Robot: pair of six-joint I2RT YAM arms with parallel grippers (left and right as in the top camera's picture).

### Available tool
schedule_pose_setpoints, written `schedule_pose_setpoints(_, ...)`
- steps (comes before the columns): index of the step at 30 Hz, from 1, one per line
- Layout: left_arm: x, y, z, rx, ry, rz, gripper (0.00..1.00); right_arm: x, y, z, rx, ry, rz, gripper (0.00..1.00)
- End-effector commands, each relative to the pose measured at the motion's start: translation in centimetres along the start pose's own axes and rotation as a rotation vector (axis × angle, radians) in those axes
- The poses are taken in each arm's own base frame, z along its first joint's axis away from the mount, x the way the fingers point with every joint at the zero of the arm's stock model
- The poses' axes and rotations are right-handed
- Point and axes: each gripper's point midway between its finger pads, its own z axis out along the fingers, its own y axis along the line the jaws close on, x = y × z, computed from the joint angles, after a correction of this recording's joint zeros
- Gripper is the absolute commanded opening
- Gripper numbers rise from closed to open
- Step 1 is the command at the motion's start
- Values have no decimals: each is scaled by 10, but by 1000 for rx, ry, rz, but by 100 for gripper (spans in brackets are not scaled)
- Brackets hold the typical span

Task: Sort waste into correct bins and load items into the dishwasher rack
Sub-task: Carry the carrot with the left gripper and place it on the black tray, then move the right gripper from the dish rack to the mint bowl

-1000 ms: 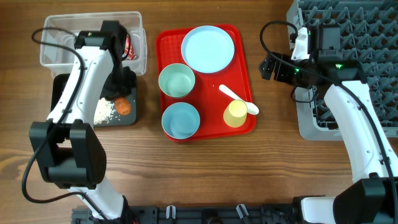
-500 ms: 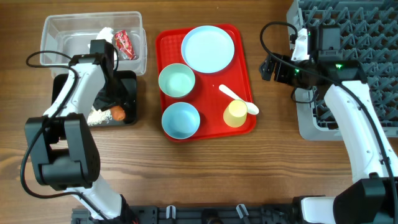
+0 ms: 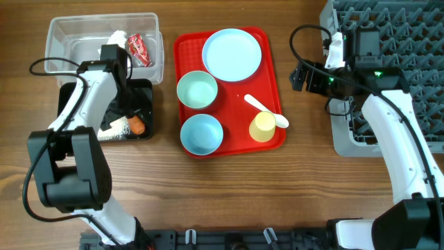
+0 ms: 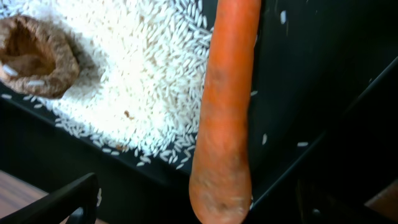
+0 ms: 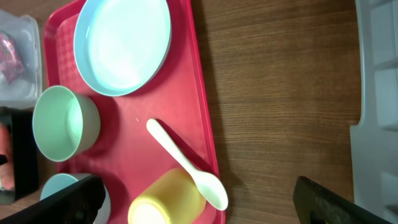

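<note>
Left wrist view: my left claw (image 3: 127,111) hangs wide over the black tray (image 4: 311,74), one finger on each side of the orange carrot piece (image 4: 225,112) and clear of it. The carrot lies in that tray against the white rice grains (image 4: 143,81), with the small brown food lump (image 4: 37,56) at their far edge. My right claw (image 3: 300,74) is wide too and holds nothing, over bare wood between the red tray (image 5: 180,93) and the grey rack (image 3: 409,42). The white spoon (image 5: 186,165) rests on the red tray beside the yellow cup (image 5: 165,199).
</note>
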Motion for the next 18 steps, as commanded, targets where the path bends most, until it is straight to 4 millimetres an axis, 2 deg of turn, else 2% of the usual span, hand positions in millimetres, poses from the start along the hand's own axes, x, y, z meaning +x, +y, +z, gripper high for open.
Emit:
schedule_pose_setpoints(1, -11, -7, -42, 75, -84, -10, 100, -10, 13, -11, -54, -38, -85, 100)
schedule_pose_setpoints(3, -12, -16, -65, 134, -126, -3, 100, -14, 26, -12, -127, -53, -113, 100)
schedule_pose_setpoints(7, -8, -39, -113, 350, -195, -14, 100, -33, 69, -19, -302, -138, -162, 100)
schedule_pose_setpoints(9, -7, -44, -139, 433, -245, -15, 100, -44, 93, -18, -349, -193, -176, 100)
schedule_pose_setpoints(12, -4, -42, -165, 491, -301, -25, 100, -51, 133, -13, -428, -241, -205, 100)
schedule_pose_setpoints(15, 0, -41, -174, 503, -322, -16, 100, -47, 171, 6, -470, -247, -221, 100)
schedule_pose_setpoints(18, 2, -41, -172, 498, -313, -10, 100, -31, 208, 48, -470, -180, -232, 100)
